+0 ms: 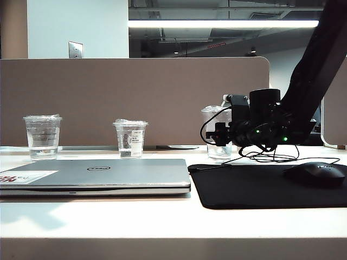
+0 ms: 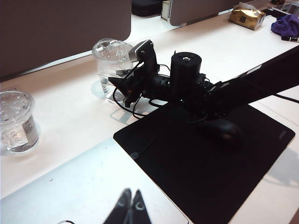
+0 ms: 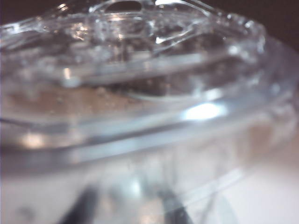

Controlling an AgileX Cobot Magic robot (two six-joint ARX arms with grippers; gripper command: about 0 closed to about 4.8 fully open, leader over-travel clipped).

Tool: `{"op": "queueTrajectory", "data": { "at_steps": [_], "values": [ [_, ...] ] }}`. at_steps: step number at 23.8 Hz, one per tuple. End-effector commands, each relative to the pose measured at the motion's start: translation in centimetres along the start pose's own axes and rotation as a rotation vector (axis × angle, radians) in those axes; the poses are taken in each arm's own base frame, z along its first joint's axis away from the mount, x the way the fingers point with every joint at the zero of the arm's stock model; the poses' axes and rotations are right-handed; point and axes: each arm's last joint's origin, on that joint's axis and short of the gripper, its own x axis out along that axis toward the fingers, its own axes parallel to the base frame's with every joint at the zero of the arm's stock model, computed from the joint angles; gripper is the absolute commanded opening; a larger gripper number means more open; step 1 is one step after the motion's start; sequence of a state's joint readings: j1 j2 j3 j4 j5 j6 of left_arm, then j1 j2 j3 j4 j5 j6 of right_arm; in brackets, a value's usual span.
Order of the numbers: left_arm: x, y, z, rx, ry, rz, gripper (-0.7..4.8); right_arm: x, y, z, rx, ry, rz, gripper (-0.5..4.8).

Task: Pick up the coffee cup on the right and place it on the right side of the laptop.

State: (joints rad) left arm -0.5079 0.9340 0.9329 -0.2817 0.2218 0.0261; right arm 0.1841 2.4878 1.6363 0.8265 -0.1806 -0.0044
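The coffee cup (image 1: 212, 116) is a clear lidded cup standing at the back of the desk, right of the laptop (image 1: 108, 173). My right gripper (image 1: 217, 134) reaches in level from the right and its dark fingers lie against the cup's sides. From the left wrist view the cup (image 2: 110, 55) stands just past the right gripper (image 2: 122, 87). The cup's lid and wall (image 3: 149, 93) fill the right wrist view, with blurred fingers (image 3: 79, 207) showing through the plastic. My left gripper (image 2: 131, 198) hangs shut and empty above the silver laptop (image 2: 70, 186).
Two shorter clear cups (image 1: 42, 138) (image 1: 130, 139) stand behind the laptop. A black mouse pad (image 1: 260, 187) with a black mouse (image 1: 316, 174) lies right of the laptop, under the right arm. A beige partition (image 1: 135, 92) closes the desk's back.
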Motion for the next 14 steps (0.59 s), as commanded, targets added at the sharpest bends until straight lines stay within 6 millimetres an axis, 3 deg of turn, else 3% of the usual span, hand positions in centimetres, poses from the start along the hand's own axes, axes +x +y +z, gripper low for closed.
{"op": "queueTrajectory", "data": {
  "at_steps": [1,7,14],
  "values": [
    [-0.1,0.0,0.2,0.003,-0.014,-0.006,-0.05,-0.2,0.1,3.0,-0.001,-0.037,0.007,2.02],
    [-0.1,0.0,0.2,0.003,-0.012,-0.006,-0.05,-1.2,0.3,7.5,0.015,0.055,0.006,2.02],
    [-0.1,0.0,0.2,0.003,-0.012,-0.006,-0.05,-3.0,0.5,13.1,0.004,-0.001,0.006,2.03]
  ]
}}
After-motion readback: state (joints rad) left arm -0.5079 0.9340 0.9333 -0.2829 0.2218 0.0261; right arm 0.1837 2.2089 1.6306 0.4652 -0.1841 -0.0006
